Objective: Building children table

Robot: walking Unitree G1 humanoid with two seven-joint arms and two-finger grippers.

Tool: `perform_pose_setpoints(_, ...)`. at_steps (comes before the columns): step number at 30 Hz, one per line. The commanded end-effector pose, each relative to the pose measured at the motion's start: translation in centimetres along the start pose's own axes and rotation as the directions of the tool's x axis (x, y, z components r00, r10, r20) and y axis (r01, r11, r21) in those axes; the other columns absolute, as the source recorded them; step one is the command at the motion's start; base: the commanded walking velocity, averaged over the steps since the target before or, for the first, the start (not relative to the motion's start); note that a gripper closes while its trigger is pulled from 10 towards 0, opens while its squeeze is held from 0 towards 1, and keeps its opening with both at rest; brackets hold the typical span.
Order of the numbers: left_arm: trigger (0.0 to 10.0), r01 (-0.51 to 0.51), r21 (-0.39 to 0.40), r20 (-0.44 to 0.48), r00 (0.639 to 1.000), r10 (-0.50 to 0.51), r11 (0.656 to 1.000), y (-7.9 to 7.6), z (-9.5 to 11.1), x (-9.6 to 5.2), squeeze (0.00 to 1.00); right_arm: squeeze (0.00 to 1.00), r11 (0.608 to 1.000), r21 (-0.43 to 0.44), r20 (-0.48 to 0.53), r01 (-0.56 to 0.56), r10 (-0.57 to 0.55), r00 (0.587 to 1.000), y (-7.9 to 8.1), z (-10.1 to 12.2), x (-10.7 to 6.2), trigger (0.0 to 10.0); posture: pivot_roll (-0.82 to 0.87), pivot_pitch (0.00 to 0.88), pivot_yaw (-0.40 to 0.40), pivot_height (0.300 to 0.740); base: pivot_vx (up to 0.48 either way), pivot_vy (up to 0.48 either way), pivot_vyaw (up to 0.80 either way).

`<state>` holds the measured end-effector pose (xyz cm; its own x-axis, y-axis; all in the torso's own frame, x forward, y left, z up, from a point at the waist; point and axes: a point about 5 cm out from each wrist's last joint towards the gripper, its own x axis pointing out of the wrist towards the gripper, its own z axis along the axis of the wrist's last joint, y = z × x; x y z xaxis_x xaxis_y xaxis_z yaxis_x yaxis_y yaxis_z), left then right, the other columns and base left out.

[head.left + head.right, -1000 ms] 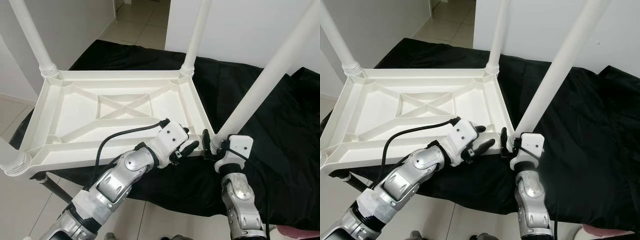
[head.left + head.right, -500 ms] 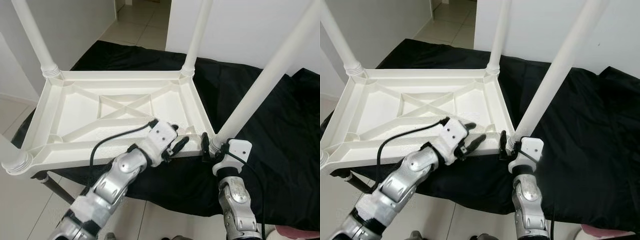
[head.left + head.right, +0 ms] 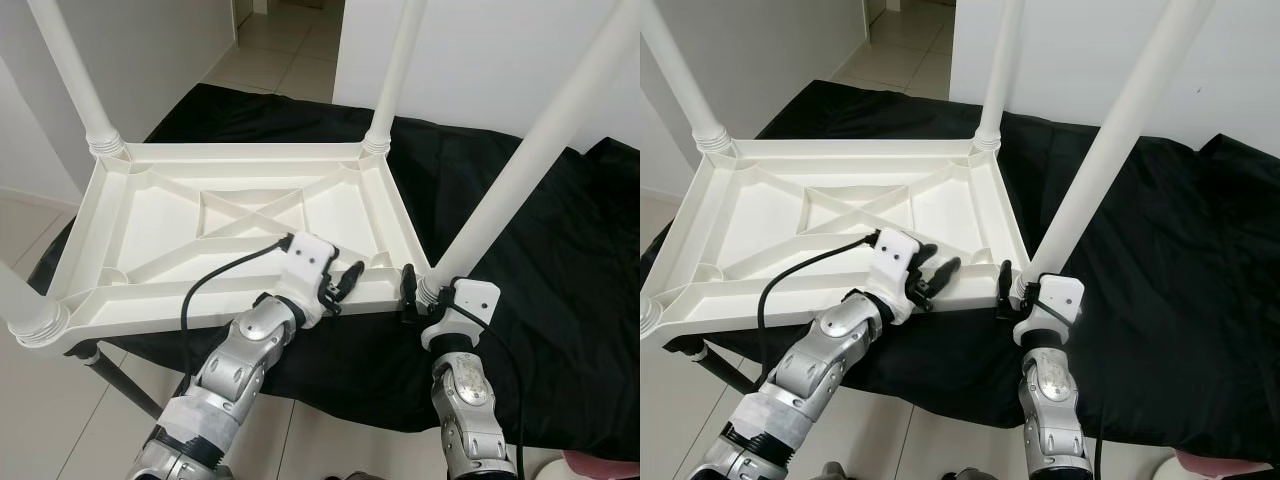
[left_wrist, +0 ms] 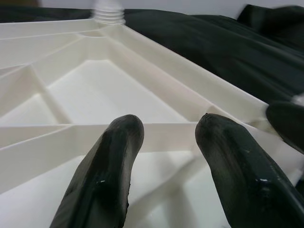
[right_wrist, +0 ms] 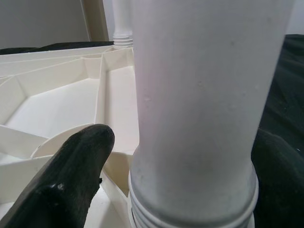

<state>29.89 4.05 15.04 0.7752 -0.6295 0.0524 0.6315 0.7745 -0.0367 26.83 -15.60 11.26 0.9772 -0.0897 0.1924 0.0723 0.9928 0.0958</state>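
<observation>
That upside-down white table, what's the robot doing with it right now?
The white children's table lies upside down on a black cloth, its legs pointing up. The right gripper is around the base of the near-right leg, while the open left gripper hovers over the near edge of the frame.

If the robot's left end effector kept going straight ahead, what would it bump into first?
Probably a rib inside the upside-down white table. The left end effector points at that wall, fingers open. Past it lies the rest of the ribbed underside. Depth is hard to judge, so it may pass just over the rib.
</observation>
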Motion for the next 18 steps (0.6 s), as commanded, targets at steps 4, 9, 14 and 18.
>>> perform_pose_setpoints(4,10.0,-0.033,-0.109,-0.049,0.998,0.028,0.993,0.2,-0.3,0.0,0.00,0.00,1.000,0.008,-0.004,-0.007,0.007,1.000,0.1,-0.3,-0.4,10.0,0.01,0.072,-0.032,0.740,0.000,0.000,0.00)
perform_pose_setpoints(9,10.0,-0.090,-0.127,-0.070,0.994,0.082,0.988,0.3,-0.1,0.4,0.00,0.00,0.999,-0.001,0.007,-0.039,0.039,0.999,0.5,-0.1,-0.2,10.0,0.00,0.079,-0.001,0.740,0.000,0.000,0.00)
perform_pose_setpoints(14,10.0,-0.083,-0.139,-0.058,0.995,0.076,0.987,0.4,0.4,0.5,0.00,0.00,0.998,-0.001,0.026,-0.069,0.069,0.997,1.0,0.3,0.3,10.0,0.00,0.087,0.017,0.740,0.000,0.000,0.00)
perform_pose_setpoints(18,10.0,-0.030,-0.098,-0.046,0.999,0.026,0.995,0.3,1.0,0.6,0.00,0.00,0.996,0.015,0.046,-0.084,0.083,0.995,0.9,0.9,0.7,10.0,0.00,0.090,0.025,0.740,0.000,0.000,0.00)
